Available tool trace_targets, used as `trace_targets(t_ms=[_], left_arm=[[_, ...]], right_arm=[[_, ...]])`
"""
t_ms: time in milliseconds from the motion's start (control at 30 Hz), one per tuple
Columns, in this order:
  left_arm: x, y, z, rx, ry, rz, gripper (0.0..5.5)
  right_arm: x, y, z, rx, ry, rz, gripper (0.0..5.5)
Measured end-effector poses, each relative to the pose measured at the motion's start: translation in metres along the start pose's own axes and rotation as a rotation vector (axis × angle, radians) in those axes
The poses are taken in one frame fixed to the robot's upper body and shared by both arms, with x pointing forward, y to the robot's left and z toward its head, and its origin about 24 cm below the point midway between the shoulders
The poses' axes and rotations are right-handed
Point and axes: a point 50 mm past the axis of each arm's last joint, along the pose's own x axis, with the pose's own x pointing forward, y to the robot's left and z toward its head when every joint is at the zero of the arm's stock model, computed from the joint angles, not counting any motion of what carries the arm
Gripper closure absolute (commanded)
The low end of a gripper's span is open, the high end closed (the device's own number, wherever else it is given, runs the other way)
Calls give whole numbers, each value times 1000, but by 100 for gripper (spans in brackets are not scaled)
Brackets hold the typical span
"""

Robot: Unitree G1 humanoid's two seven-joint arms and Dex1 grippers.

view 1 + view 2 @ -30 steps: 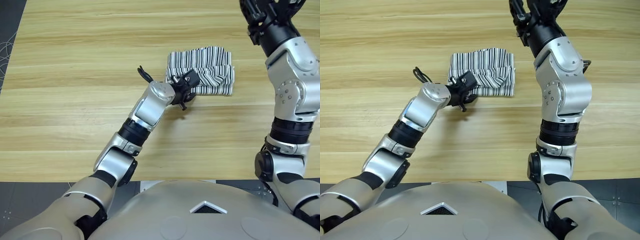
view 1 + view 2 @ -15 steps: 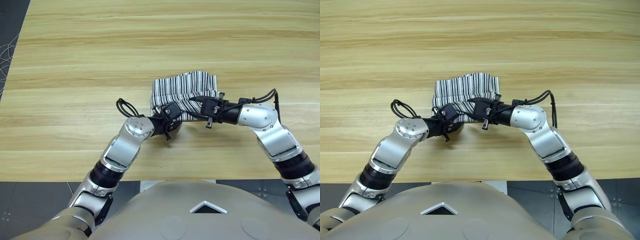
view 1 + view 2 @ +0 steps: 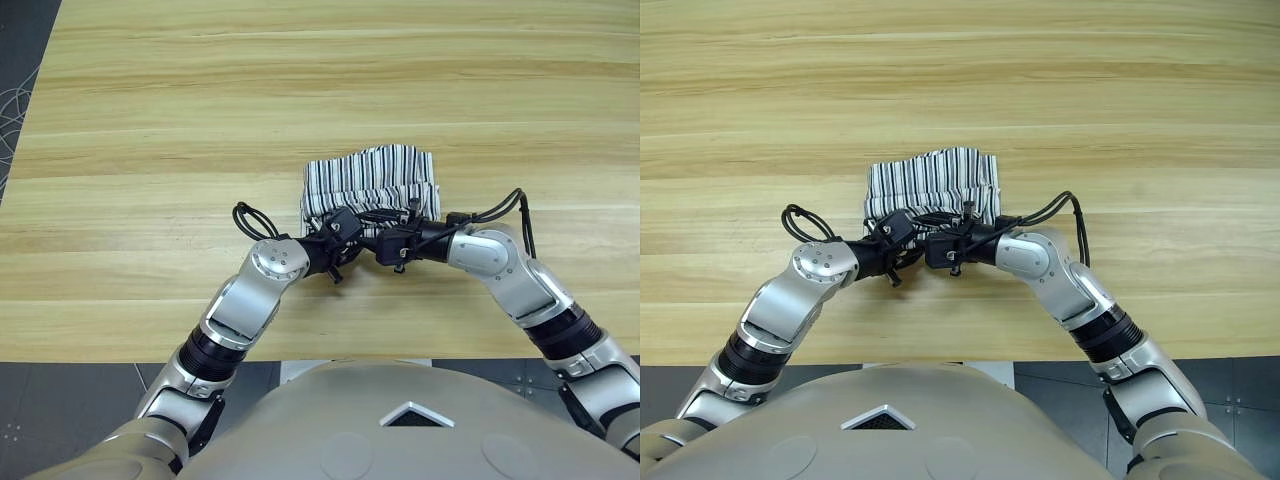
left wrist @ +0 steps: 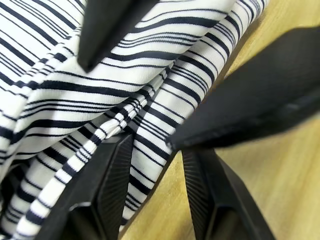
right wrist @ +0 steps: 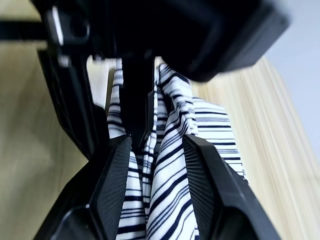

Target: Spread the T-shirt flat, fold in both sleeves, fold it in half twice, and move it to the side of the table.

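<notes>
Left claw point(image 3: 345, 228) and right claw point(image 3: 382, 242) sit side by side, almost touching. Beneath them spreads our pale wooden plank table point(image 3: 150, 120). Just beyond them lies the folded black-and-white striped T-shirt point(image 3: 370, 178). Each claw pinches its near hem, we judge so as to drag it aside.

Table point(image 3: 300, 80): light wood-grain top, grain running left-right, takes up most of both eye views. Dark grey floor point(image 3: 15, 40) past its left edge, plus a strip along the near edge point(image 3: 1240, 400). Thin pale curved lines point(image 3: 8, 110) on the floor at far left. Left wrist cam: same wood top in bkgd point(image 4: 280, 190).
</notes>
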Motion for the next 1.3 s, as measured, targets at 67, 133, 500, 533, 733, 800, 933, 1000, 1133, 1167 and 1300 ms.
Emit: trace_targets(t_ms=[67,133,500,533,733,800,933,1000,1133,1167,1300], left_arm=[[0,0,0,-1,-1,2,376],[1,-1,0,-3,-2,2,376],[1,-1,0,-3,-2,4,376],[1,-1,0,-4,-2,3,376],[1,-1,0,-6,-3,4,376],[1,-2,0,-7,-3,3,376],[1,-2,0,-7,-4,3,376],[1,-2,0,-7,-4,4,376],[1,-2,0,-11,-5,5,376],[1,-2,0,-11,-5,5,376],[1,-2,0,-12,-6,5,376]], right_arm=[[2,2,-3,-13,12,-5,362],[3,2,-6,-24,19,-13,362],[5,-5,-21,-61,74,-41,362],[5,-6,-22,-63,78,-44,362],[7,-6,-25,-75,88,-43,362],[7,-6,-26,-81,91,-40,362],[8,-7,-27,-89,97,-46,362],[6,-10,-27,-28,86,-45,362],[1,-22,-25,114,58,-71,362],[0,-22,-26,130,57,-66,362],[-2,-23,-26,175,50,-34,362]])
